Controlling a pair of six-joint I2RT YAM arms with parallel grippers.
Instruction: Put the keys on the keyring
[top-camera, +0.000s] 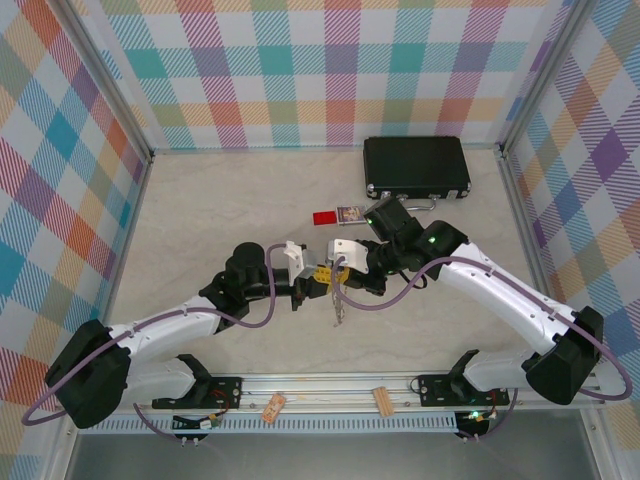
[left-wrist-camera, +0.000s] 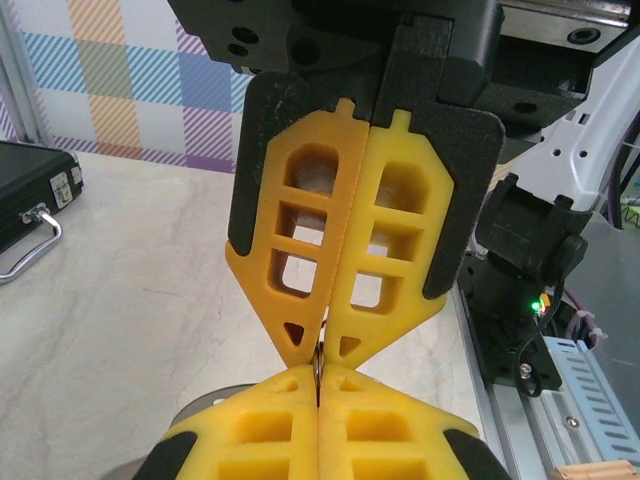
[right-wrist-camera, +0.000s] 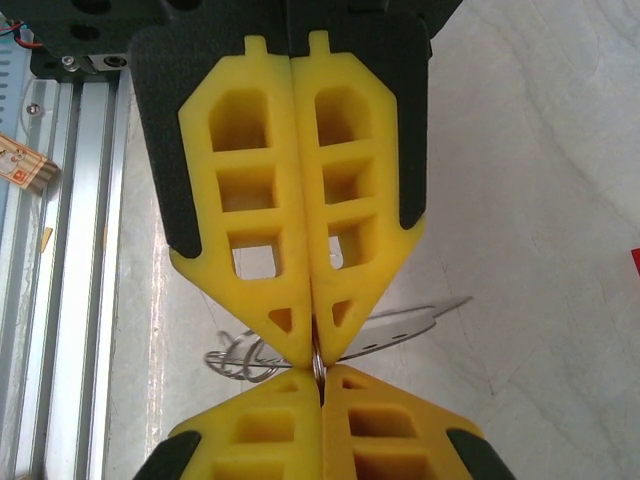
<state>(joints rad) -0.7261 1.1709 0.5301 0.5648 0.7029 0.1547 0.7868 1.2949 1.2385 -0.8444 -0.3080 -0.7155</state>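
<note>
step: both grippers meet tip to tip above the table (top-camera: 200, 200), mid-air, sharing one thin metal piece.
L gripper (left-wrist-camera: 318, 345): fingers pressed together, pinching thin metal at the tips.
R gripper (right-wrist-camera: 316, 350): shut tight on a thin ring edge, prob the keyring (right-wrist-camera: 240, 357).
key (right-wrist-camera: 405, 325): flat silver bit hangs just behind R tips.
next: I think open R gripper and back it away, leaving the metal piece in L.
</note>
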